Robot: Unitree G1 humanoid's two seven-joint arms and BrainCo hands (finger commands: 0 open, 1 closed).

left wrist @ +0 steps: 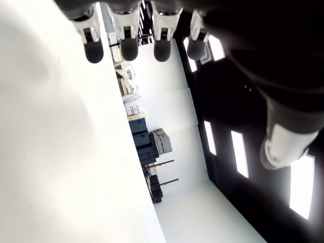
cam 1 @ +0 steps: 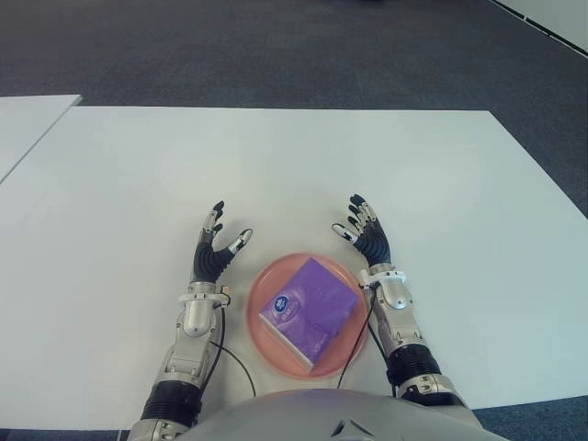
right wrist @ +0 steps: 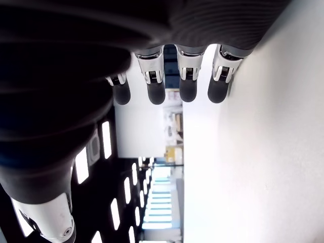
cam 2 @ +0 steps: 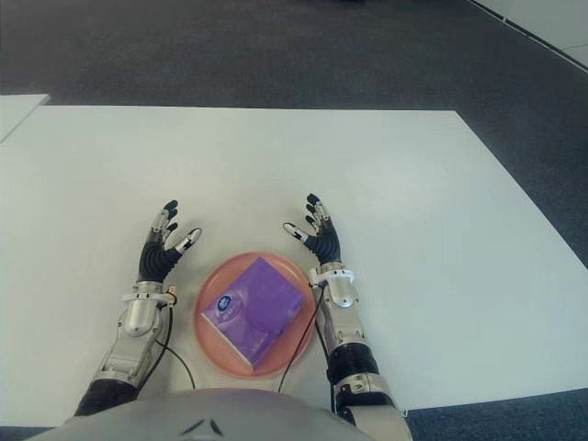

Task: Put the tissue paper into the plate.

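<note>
Reading the left eye view first: the tissue paper [cam 1: 308, 314], a purple soft-pack with a glossy wrapper and a small round logo, lies inside the plate [cam 1: 260, 331], turned at an angle to the robot. Plate is round, salmon-pink, smooth, with a shallow rim, sitting on the matte white worktop [cam 1: 276, 165] close to the robot's body. Left hand [cam 1: 213, 250] shows just left of the plate, right hand [cam 1: 367, 233] just right of it; both have fingers spread and hold nothing. Judgement: placing step looks complete; what remains, if anything, is drawing the arms clear without nudging the plate.

Right eye view: same layout. Pack sits wholly within the rim, no corner overhanging that I can make out. Dark carpet beyond the far edge of the worktop.

Left wrist view: four black-tipped fingers [left wrist: 128, 45] extended in a row, metal segments behind rubbery pads, thumb off to one side. Nothing between them.

Right wrist view: fingers [right wrist: 188, 81] likewise straight, ribbed dark palm cover, bare worktop alongside. Empty hand. Neither pack nor plate appears in either wrist view.
</note>
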